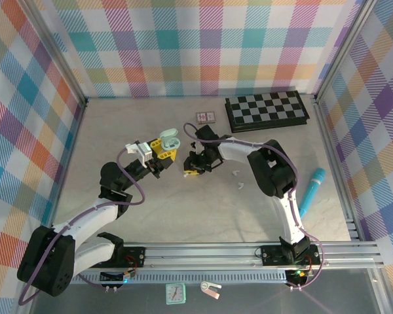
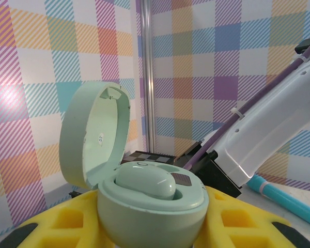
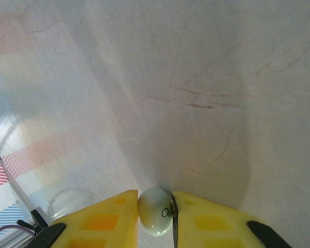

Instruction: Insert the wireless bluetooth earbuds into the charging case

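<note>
Pastel checked walls close round a pale grey desk (image 1: 183,216). Near its middle a pale earbud (image 3: 155,218) sits pinched between the yellow fingers (image 3: 106,219) of the right tool (image 3: 155,209), which is closed narrow on it, with a finger against each side. The bud hangs low over the desk; whether it touches the surface I cannot tell from the wrist view.

Just left of it, the left tool (image 2: 152,230) is closed around the mint charging case (image 2: 152,209), gripping its lower half between its own yellow pads (image 2: 237,222). The case stands upright with its lid (image 2: 93,137) tipped open toward the far side. A second earbud (image 2: 144,185) of the same mint lies seated in its well.

From above, the two tools are near each other but apart, the case a little farther and to the left. Two small white pieces (image 1: 240,186), possibly more earbuds, lie on the desk right of the right tool. A teal stick (image 1: 312,190) lies near the right edge. A folded chessboard (image 1: 266,111) sits at the far side with a small card box (image 1: 205,117) beside it.
</note>
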### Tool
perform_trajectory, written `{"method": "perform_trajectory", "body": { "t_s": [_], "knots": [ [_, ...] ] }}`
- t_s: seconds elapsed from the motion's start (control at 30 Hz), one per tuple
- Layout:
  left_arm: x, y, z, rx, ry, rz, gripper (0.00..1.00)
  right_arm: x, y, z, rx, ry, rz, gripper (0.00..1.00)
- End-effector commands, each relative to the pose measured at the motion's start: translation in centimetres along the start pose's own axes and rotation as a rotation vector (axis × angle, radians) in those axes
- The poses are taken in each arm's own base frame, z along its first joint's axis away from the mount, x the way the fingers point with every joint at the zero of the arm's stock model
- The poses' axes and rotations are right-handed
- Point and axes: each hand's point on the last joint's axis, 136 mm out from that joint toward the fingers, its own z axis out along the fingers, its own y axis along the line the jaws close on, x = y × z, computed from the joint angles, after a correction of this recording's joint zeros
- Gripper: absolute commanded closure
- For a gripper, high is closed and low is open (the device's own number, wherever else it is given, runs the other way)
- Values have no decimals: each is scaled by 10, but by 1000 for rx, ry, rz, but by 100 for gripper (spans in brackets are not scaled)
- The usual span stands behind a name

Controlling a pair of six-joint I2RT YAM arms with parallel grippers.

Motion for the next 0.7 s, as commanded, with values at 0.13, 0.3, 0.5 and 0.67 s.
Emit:
{"method": "perform_trajectory", "body": {
  "t_s": [0.13,0.3,0.5,0.67],
  "knots": [
    [-16,-1,4,8,-39,45,67,9,-1,0,54,9,-37,79],
    [-11,1,3,-4,-18,53,67,6,3,-21,96,-54,-72,79],
    [-3,3,3,-14,23,65,67,12,-4,-47,140,-110,-75,79],
    [10,5,2,-23,68,67,67,20,-9,-74,184,-158,-90,79]
  ]
}}
